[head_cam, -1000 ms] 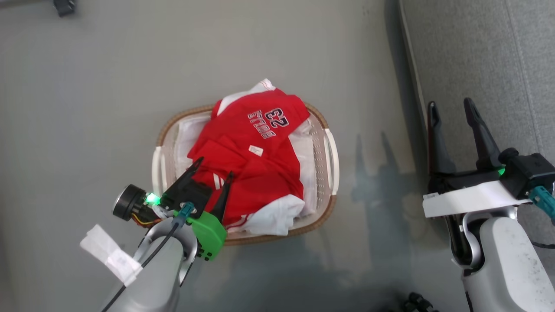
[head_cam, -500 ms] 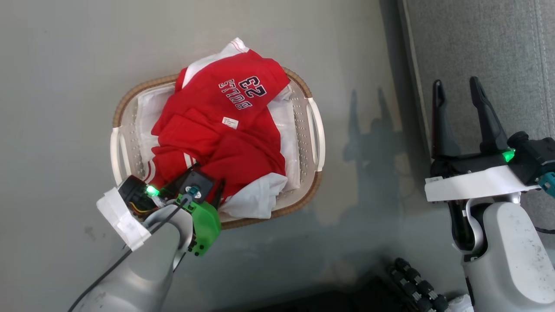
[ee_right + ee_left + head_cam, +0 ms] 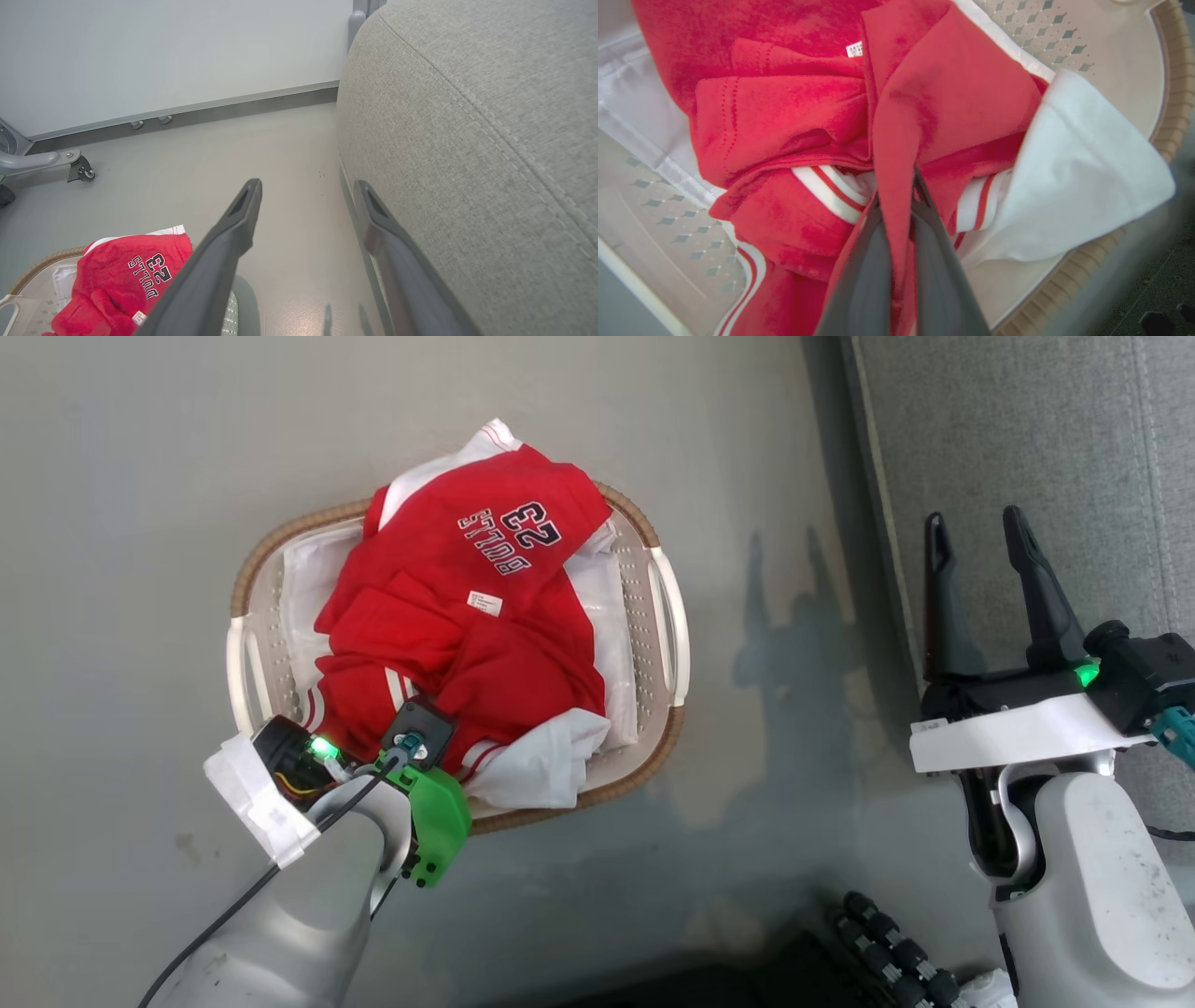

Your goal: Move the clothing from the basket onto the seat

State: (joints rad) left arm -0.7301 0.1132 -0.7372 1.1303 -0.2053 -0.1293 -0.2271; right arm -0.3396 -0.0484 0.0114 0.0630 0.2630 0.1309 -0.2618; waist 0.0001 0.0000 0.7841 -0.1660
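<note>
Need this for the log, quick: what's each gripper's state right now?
Left gripper: shut on a fold of the red clothing in the basket.
Right gripper: open, holding nothing, beside the seat.

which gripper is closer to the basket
Left. The left gripper is inside the basket, shut on the red clothing. The right gripper is open, well off to the basket's right, by the seat.

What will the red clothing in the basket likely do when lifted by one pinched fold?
Probably floppy: the clothing lies in soft creases, and the fold in the left end effector bends sharply. Likely to drape and drag its neighbour along, since the white sleeve lies tucked against it. Thin fabric suggests little weight.
</note>
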